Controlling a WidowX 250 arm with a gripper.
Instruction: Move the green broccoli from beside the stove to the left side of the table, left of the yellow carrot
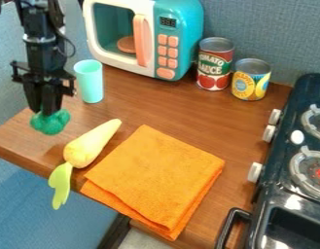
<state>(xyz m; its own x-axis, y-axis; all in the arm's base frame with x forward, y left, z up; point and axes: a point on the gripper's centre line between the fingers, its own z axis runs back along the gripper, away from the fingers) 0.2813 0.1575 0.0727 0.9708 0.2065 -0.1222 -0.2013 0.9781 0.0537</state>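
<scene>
So I've got the gripper over at the left side of the frame, a bit above the middle, pointing straight down. Jaws are nearly together, pinched on a lumpy green thing that pokes out below the tips. Can't really tell from my end what it is. It's by the left part of the table, up and left of a yellow toy carrot that lies at a slant, its green leaves sticking out past the table's front edge.

Just right of the carrot is a folded orange cloth, lower middle of the frame. A mint cup stands upright just right of the arm, and the toy microwave sits behind it at the top, door closed, with a round orange-brown plate inside. Right of that I see two cans standing near each other, a red tomato can and a shorter yellow can. The dark toy stove takes up the right edge, burners on top.
</scene>
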